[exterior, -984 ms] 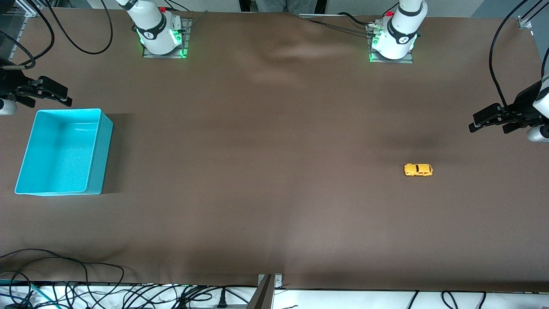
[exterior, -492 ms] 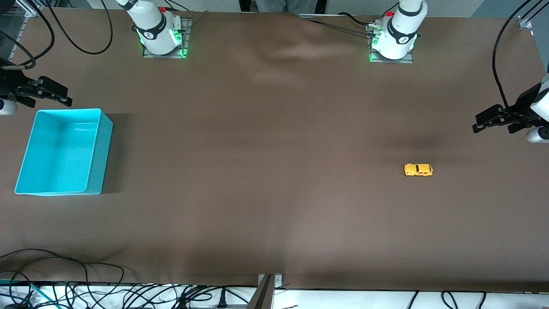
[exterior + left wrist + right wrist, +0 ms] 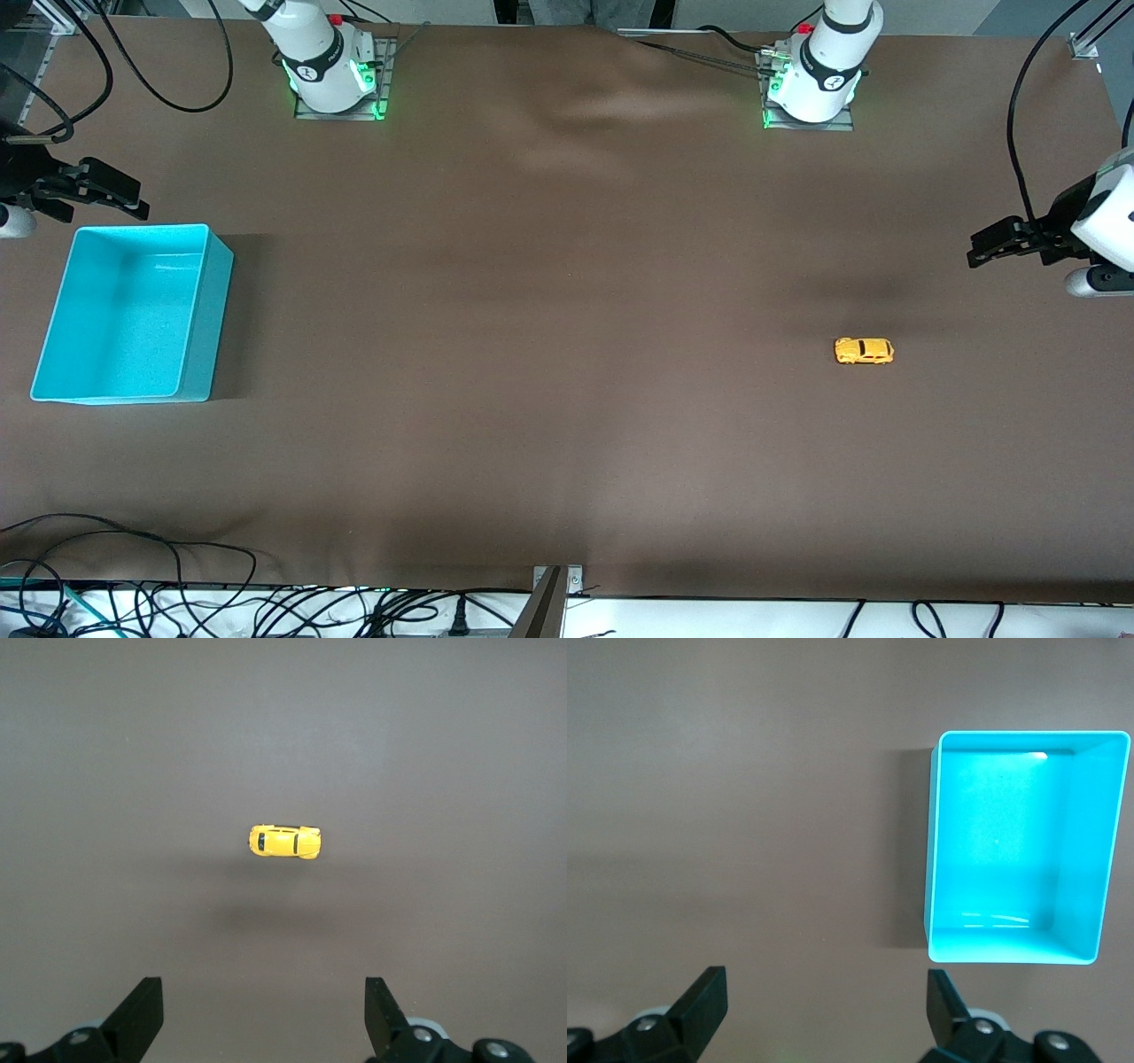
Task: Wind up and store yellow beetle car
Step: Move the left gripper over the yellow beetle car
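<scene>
- The yellow beetle car (image 3: pixel 864 351) is sitting alone on the surface (image 3: pixel 567 399), toward the left arm's end.
- The left claw (image 3: pixel 264 1019) is hovering wide open, with the car at its 12 o'clock; such a tiny rounded body is probably risking to slip or roll when pinched.
- The right claw (image 3: pixel 826 1010) is waiting open beside the turquoise bin (image 3: pixel 1090 850).
</scene>
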Robot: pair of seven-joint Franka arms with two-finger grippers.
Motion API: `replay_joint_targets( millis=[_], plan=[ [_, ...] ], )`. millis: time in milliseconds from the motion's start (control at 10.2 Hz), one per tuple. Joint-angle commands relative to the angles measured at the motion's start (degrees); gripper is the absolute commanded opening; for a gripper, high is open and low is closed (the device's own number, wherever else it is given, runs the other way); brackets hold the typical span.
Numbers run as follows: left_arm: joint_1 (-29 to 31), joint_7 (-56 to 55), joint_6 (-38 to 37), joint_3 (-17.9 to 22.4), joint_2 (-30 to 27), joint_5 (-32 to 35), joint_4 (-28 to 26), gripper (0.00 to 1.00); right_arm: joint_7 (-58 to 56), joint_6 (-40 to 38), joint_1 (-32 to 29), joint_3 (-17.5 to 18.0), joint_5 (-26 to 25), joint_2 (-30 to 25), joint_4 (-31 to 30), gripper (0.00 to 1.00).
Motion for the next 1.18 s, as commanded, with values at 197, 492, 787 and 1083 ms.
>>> replay_joint_targets(
  millis=[197, 492, 787, 1083],
  plan=[
    [1.19, -15.81, -0.61, -0.08, 1.54, 0.59, 0.04, 1.00, 0.66, -0.71, 0.06, 0.26, -0.90, 0.08, 0.49, 1.00],
    [1.81, -33.89, -0.26, 0.01, 3.73, 0.67, -0.05, 1.00, 0.66, -0.71, 0.06, 0.26, -0.90, 0.08, 0.49, 1.00],
    [2.43, -50.86, 0.53, 0.10, 6.28, 0.59, -0.13, 1.00, 0.66, -0.71, 0.06, 0.17, -0.90, 0.08, 0.49, 1.00],
    [3.65, -65.83, 1.93, 0.10, 11.37, 0.58, -0.31, 1.00, 0.66, -0.71, 0.06, 0.17, -0.90, 0.08, 0.49, 1.00]
  ],
)
